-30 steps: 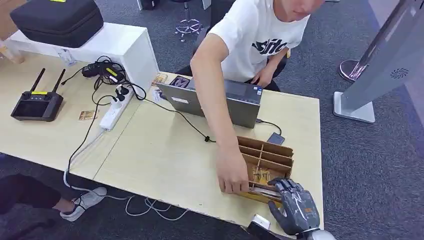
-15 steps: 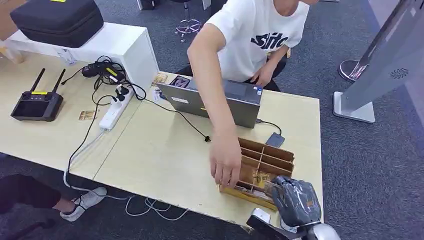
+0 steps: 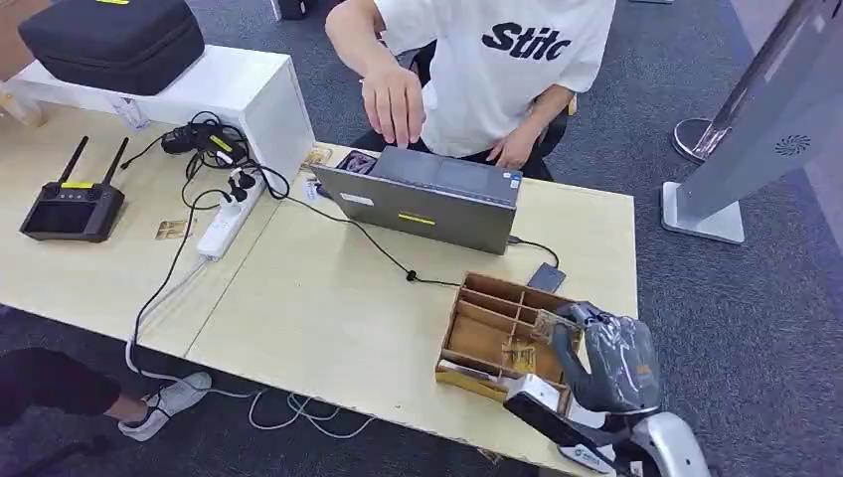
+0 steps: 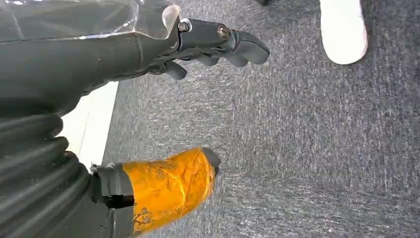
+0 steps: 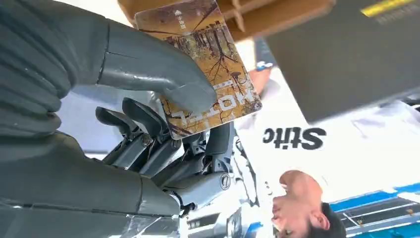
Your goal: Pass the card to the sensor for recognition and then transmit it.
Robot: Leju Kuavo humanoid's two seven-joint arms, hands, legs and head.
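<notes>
The card (image 5: 205,64) is pinched between the thumb and fingers (image 5: 148,119) of the right hand (image 3: 608,353), above the far right part of the divided box (image 3: 487,328), whose compartments hold more cards. The left hand (image 4: 148,99) hangs over carpet, fingers apart, holding nothing.

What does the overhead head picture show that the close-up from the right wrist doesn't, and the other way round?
The head view alone takes in the whole table, the power strip and the black controller.

The right wrist view alone shows the printed face of the card, with the thumb pressing it against the fingers.

Both share the right robot hand holding that card, the grey laptop, and the person in the white shirt.
</notes>
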